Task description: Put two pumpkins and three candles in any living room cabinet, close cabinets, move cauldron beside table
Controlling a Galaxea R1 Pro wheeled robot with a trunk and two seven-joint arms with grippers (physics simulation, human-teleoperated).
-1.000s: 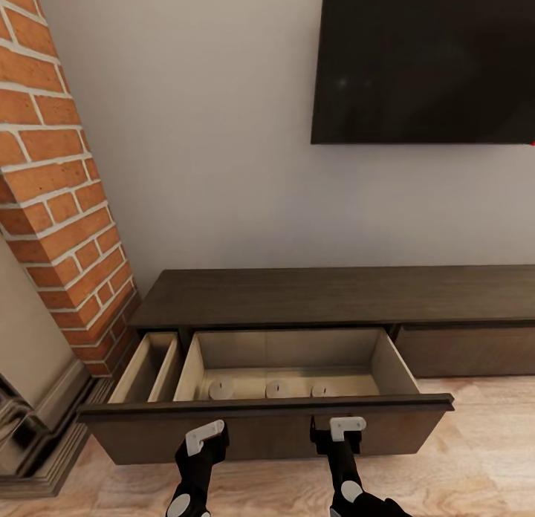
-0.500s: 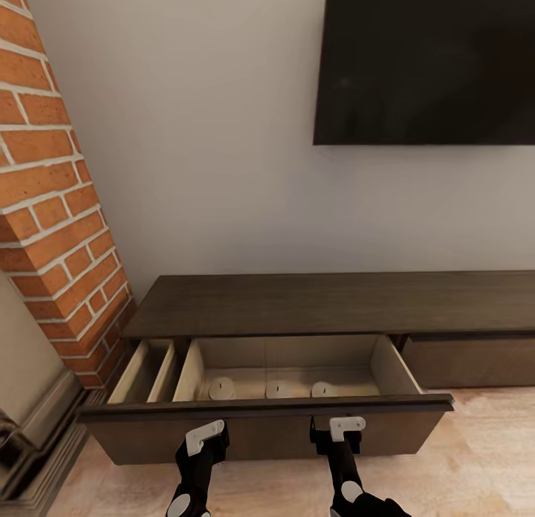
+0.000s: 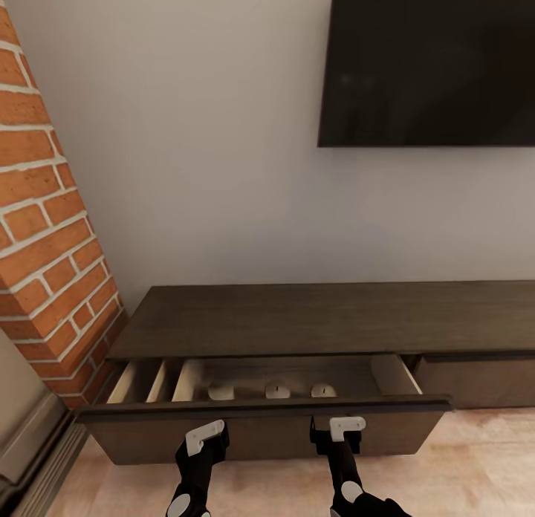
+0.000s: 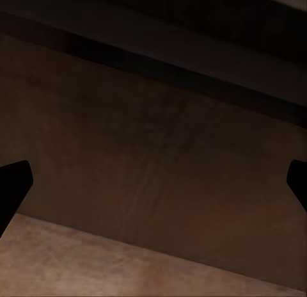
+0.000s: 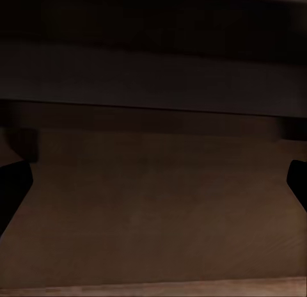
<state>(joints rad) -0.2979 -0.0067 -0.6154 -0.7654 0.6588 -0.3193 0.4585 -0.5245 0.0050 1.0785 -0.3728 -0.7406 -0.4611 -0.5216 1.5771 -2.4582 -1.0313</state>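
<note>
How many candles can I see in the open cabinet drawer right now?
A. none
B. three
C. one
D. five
B: the head view shows three candles in a row inside the open drawer of the cabinet, just behind the drawer front that both grippers face.

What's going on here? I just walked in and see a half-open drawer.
The robot faces the low dark cabinet under the wall TV. Its wide drawer is partly pulled out, with three candles in a row inside. The left gripper and right gripper are both against the drawer front with jaws spread, holding nothing. It looks like the drawer is being pushed shut.
</note>
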